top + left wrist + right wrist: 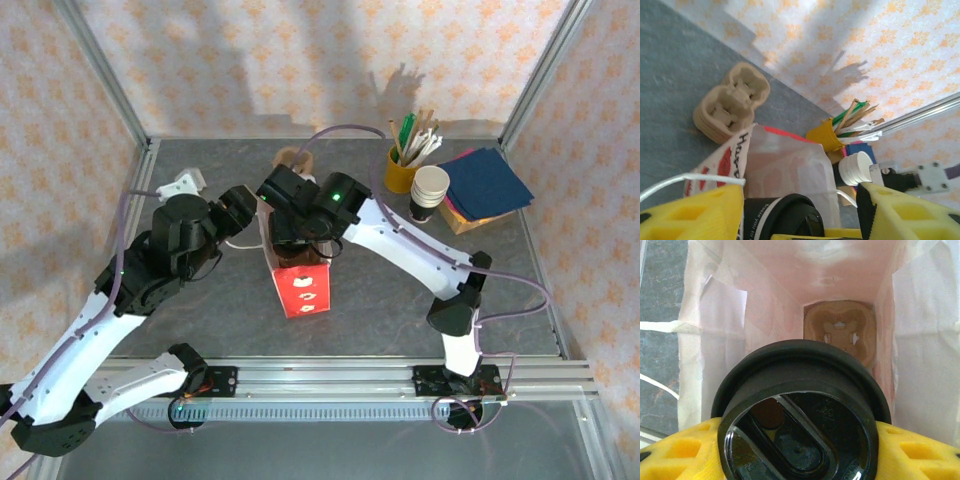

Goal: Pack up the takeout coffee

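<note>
Your right gripper (799, 452) is clamped on the lidded takeout coffee (800, 405) at the mouth of the paper bag (715, 340), above the pulp carrier (840, 332) on the bag's floor. Your left gripper (800, 222) hangs alongside with its fingers spread, possibly brushing the rim. Unbraced, that bag could tip, or the cup could snag a wall. The table (400, 300) is grey and stone-look, with floral-papered walls (300, 60) around it.

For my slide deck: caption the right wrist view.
Lidded takeout coffee, gripped in yellow jaws, points into the open paper bag, where a pulp cup carrier sits at the bottom.
</note>
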Motion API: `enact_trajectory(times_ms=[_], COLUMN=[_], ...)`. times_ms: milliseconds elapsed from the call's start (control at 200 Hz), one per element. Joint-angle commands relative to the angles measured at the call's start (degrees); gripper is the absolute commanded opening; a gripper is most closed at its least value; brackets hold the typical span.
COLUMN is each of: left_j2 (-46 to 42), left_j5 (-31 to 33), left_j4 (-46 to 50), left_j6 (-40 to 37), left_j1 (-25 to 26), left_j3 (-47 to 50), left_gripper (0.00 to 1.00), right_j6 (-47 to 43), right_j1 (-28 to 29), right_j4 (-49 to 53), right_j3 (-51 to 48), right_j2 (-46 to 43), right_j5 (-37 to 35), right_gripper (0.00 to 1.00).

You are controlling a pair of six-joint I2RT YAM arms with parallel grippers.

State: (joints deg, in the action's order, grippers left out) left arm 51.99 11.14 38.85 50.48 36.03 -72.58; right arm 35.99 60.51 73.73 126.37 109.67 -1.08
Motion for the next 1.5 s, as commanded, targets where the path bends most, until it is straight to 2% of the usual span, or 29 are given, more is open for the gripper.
enact_trajectory(times_ms=[0,120,250,370,450,681,816,1006,1196,1426,1496], left_j2=[0.87,0.21,-1.89,-2.58,-2.83,-4.41,-2.93,3.4,10.49,13.29,13.24], left_j5=[0.94,-9.08,-13.76,-18.16,-19.81,-32.22,-33.97,-32.49,-31.04,-29.23,-28.54], left_j4=[6.35,5.25,3.77,1.99,-0.01,-14.66,-24.33,-38.17,-47.28,-51.39,-48.79], left_j6=[-8.01,-10.77,-12.05,-12.22,-11.83,-3.68,0.64,6.36,8.72,10.52,9.49], left_j1=[-3.96,-15.91,-24.89,-30.06,-31.17,-30.91,-26.11,-17.84,-11.78,-7.75,-7.9], left_j3=[-0.44,5.69,11.74,16.93,21.48,39.38,45.12,50.01,50.25,49.99,49.15], left_gripper=[0.66,0.67,0.67,0.64,0.62,0.49,0.48,0.48,0.48,0.47,0.48], right_j6=[0.33,0.65,1.23,1.54,1.54,1.29,1.36,1.54,1.72,0.46,-1.16], right_j1=[0.48,0.49,0.71,0.76,0.85,0.86,0.88,0.81,0.28,-1.16,-1.92], right_j4=[1.14,1.06,1.15,1.19,1.19,1.15,1.15,1.23,1.19,1.23,1.18], right_j3=[2.22,2.48,1.94,1.43,1.56,1.29,0.92,-0.58,-1.87,-4.81,-6.01], right_j2=[0.68,0.99,1.19,0.9,0.99,1.25,0.99,0.51,-0.27,-1.98,-2.59], right_j5=[-0.59,-0.77,-0.72,-0.85,-0.94,-0.93,-1.37,-2.15,-2.33,-1.43,-0.5], right_gripper=[0.51,0.51,0.51,0.51,0.51,0.51,0.51,0.51,0.5,0.5,0.5])
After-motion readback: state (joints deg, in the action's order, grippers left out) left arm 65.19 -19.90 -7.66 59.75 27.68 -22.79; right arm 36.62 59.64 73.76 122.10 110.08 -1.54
